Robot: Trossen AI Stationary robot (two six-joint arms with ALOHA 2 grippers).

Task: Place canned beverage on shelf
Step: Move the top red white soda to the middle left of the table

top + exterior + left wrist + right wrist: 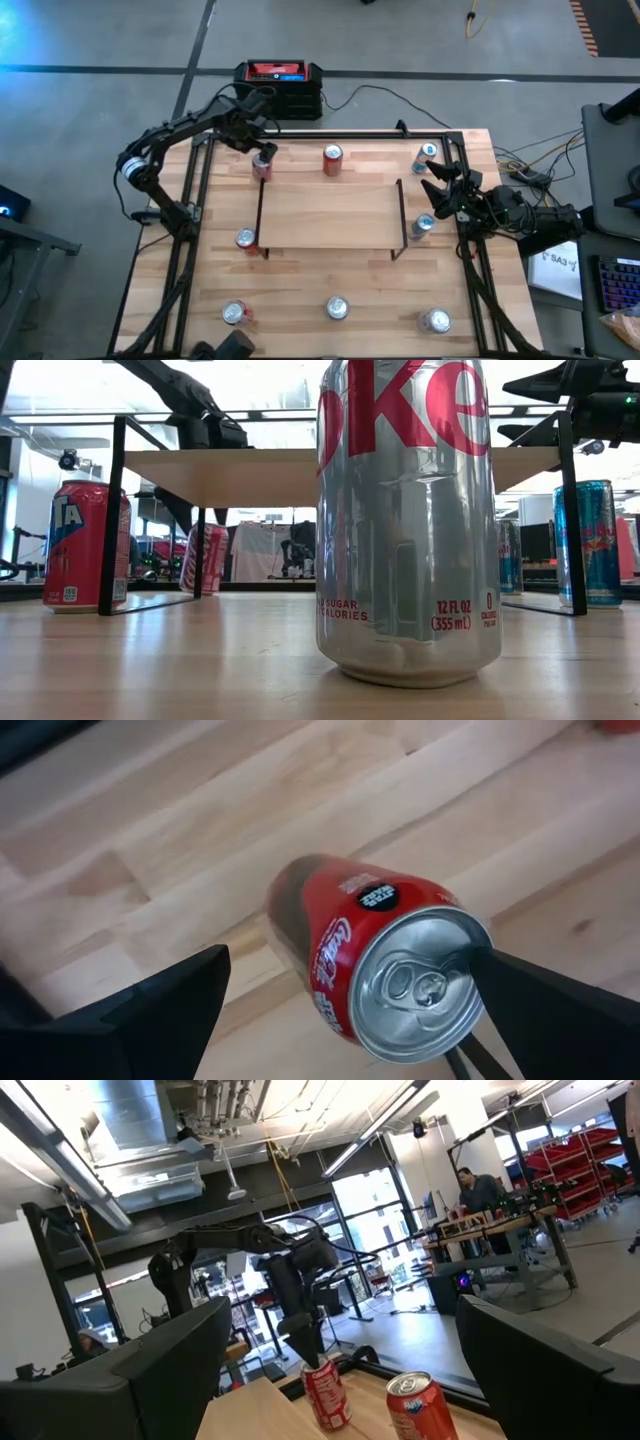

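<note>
Nothing is sitting on the shelf [330, 215] yet. I am holding the left tool [262, 152] spread open around the upright red can [262, 165] on the table [330, 275], behind the shelf's left corner; gripping, lifting and placing remain. Right tool [438, 190] is waiting released beside the shelf.

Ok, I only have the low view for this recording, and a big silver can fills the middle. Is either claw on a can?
Observer: Not gripping. The left claw sits over a red can by the back left corner of the shelf, with one finger on each side and open.
Operator: And the right one?
Observer: The right claw hovers open off the shelf's right end, holding nothing.
Operator: Anything on the shelf board?
Observer: From above, no can stands on it.
</note>
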